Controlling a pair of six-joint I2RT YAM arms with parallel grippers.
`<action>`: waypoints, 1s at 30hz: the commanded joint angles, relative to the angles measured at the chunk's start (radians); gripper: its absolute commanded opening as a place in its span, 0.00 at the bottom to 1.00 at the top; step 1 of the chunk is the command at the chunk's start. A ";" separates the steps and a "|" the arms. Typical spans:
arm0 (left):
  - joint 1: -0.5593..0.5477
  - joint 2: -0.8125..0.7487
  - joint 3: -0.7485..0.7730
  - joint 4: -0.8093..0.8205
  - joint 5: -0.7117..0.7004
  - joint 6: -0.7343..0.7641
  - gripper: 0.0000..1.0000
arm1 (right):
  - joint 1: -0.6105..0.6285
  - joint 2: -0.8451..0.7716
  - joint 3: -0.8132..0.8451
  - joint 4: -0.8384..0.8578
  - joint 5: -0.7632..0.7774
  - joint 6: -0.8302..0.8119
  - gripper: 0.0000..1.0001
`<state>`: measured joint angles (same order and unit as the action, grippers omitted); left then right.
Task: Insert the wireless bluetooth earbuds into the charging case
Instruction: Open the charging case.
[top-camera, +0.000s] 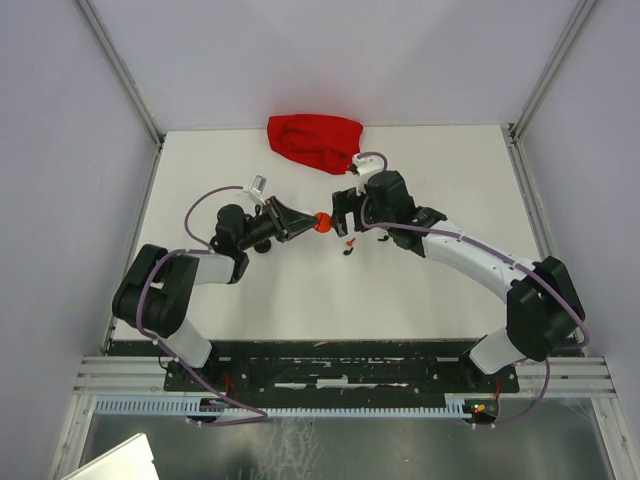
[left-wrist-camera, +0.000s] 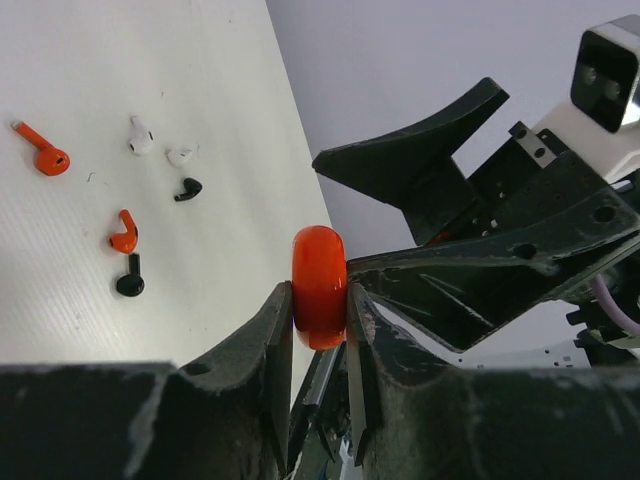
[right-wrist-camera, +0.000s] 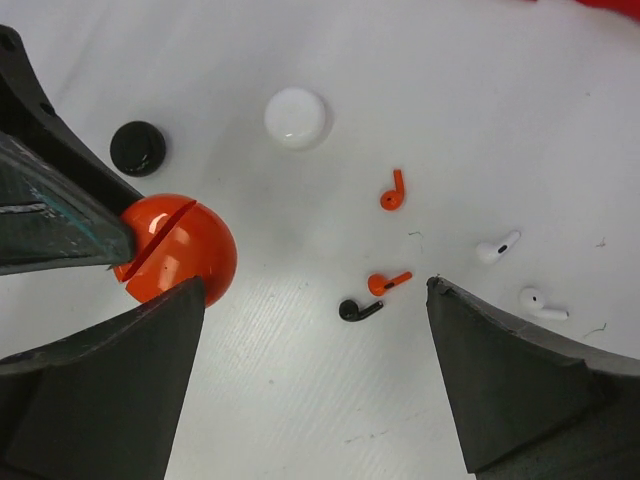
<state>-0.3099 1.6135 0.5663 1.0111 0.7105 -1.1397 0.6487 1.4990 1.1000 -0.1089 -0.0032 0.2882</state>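
Note:
My left gripper (left-wrist-camera: 319, 302) is shut on a round orange-red charging case (left-wrist-camera: 319, 285), held on edge above the table; it also shows in the top view (top-camera: 322, 222) and the right wrist view (right-wrist-camera: 180, 245), with a thin seam across it. My right gripper (right-wrist-camera: 315, 320) is open and empty, right beside the case, its left finger (right-wrist-camera: 110, 380) just under it. Several earbuds lie on the table below: two orange (right-wrist-camera: 393, 192) (right-wrist-camera: 386, 283), two black (right-wrist-camera: 356, 310), two white (right-wrist-camera: 497, 247) (right-wrist-camera: 540, 303). The left wrist view shows both black ones (left-wrist-camera: 130, 283).
A round black case (right-wrist-camera: 138, 147) and a round white case (right-wrist-camera: 296, 117) lie on the table beyond the orange one. A crumpled red bag (top-camera: 315, 140) sits at the table's far edge. Grey walls enclose the white table (top-camera: 450, 180).

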 joint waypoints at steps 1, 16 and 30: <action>-0.004 0.030 -0.005 0.159 0.004 -0.090 0.03 | 0.006 0.023 0.052 0.000 0.008 0.026 0.99; -0.022 0.077 -0.002 0.241 0.017 -0.141 0.03 | 0.006 0.100 0.074 0.048 -0.018 0.034 0.99; 0.056 0.117 -0.032 0.358 -0.053 -0.284 0.03 | 0.001 0.081 0.106 -0.165 0.222 -0.043 0.99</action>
<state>-0.2951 1.7176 0.5514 1.2552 0.6811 -1.3369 0.6510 1.6035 1.1309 -0.1795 0.1013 0.2798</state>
